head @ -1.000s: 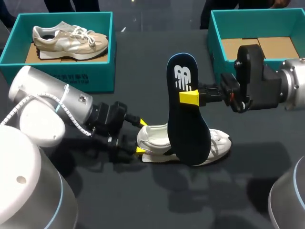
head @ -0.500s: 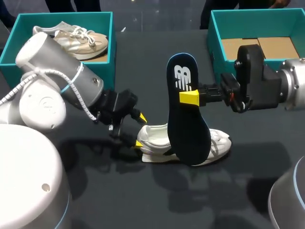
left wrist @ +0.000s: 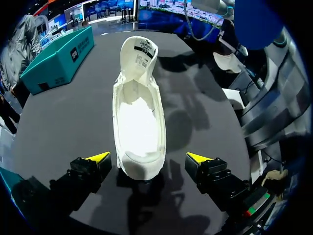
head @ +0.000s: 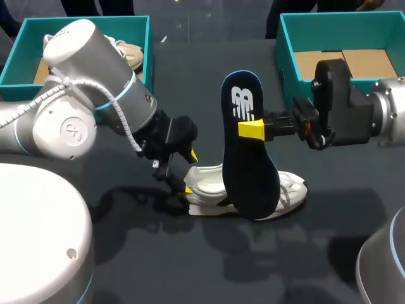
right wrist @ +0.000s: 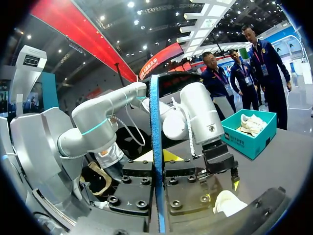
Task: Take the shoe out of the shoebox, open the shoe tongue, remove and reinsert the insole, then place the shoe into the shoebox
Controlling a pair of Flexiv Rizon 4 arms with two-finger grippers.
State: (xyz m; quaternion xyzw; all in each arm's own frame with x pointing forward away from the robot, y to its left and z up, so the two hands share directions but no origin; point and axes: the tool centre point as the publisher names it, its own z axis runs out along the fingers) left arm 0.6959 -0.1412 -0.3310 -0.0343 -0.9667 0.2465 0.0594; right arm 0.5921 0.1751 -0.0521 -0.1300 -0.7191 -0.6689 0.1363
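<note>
The shoe point(head: 205, 183) lies on the desk point(head: 190, 266) at centre frame, long axis running left to right. Its heel sits between the spread left claw point(head: 190, 171) fingers. The right claw point(head: 252, 130) pinches the insole point(head: 250, 180) upright, its lower end at the shoe's middle.

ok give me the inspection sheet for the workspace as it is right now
surface: dark table, no damage seen
job's things: white shoe lies mid-table, tongue folded forward, no insole inside; insole held upright by the right gripper; right shoebox shows only its cardboard floor
clutter: left shoebox holding a beige shoe
grippers: left jaws open, either side of the white shoe's heel, gaps showing in the left wrist view; right jaws shut on the insole
cables: white coiled cable along the left arm
surroundings: people standing beyond the table
</note>
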